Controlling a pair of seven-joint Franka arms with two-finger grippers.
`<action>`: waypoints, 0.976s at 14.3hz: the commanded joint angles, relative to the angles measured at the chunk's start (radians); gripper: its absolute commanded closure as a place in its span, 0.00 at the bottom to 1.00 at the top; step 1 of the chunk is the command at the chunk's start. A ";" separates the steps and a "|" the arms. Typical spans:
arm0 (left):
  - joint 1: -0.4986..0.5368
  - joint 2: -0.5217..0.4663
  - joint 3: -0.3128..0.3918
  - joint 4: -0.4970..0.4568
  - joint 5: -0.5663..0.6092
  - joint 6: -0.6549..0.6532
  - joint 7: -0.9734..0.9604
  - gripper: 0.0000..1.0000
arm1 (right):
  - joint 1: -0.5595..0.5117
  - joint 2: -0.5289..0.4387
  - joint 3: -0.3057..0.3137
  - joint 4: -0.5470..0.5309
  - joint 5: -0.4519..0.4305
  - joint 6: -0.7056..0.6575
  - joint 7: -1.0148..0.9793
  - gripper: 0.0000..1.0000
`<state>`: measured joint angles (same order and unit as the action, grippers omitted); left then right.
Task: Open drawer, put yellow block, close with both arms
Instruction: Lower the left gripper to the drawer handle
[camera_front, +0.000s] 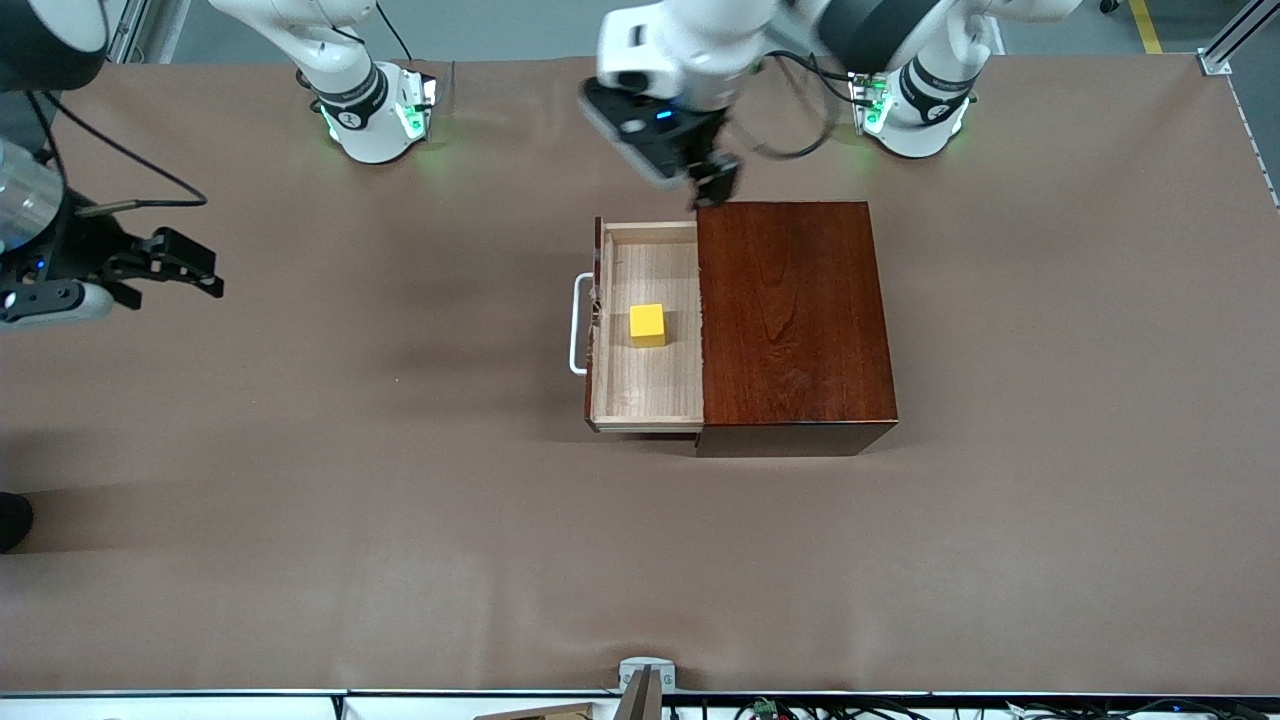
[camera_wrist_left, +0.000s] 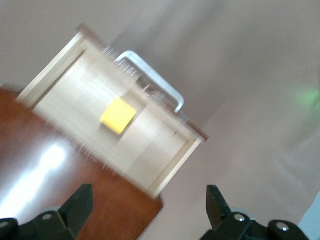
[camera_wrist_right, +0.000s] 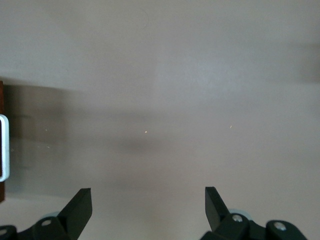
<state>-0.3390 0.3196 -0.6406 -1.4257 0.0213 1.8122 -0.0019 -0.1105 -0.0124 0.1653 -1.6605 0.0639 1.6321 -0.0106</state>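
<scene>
The drawer (camera_front: 648, 390) of pale wood is pulled out of the dark reddish-brown box (camera_front: 795, 320), its white handle (camera_front: 577, 325) toward the right arm's end. The yellow block (camera_front: 647, 324) lies in the drawer, free of both grippers. My left gripper (camera_front: 716, 185) is open and empty, up over the box's corner nearest the robot bases. In the left wrist view the block (camera_wrist_left: 118, 115), drawer (camera_wrist_left: 75, 85) and handle (camera_wrist_left: 152, 80) show past its open fingers. My right gripper (camera_front: 195, 275) is open and empty over bare table toward the right arm's end; its wrist view shows the handle (camera_wrist_right: 4, 147) at the edge.
The brown table cover (camera_front: 400, 500) spreads wide around the box. A grey bracket (camera_front: 645, 672) sits at the table edge nearest the front camera. A dark shape (camera_front: 14, 520) shows at the right arm's end of the table.
</scene>
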 joint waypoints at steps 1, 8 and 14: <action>-0.073 0.143 0.001 0.080 0.078 0.131 0.077 0.00 | 0.034 -0.055 0.014 -0.050 0.017 0.012 0.105 0.00; -0.164 0.390 0.080 0.154 0.221 0.395 0.362 0.00 | 0.025 -0.047 0.005 -0.022 0.016 0.000 0.095 0.00; -0.347 0.460 0.317 0.154 0.220 0.469 0.483 0.00 | 0.026 -0.047 0.007 -0.018 0.016 -0.005 0.093 0.00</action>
<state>-0.6601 0.7493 -0.3474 -1.3092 0.2175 2.2766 0.4528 -0.0763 -0.0386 0.1680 -1.6726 0.0641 1.6331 0.0815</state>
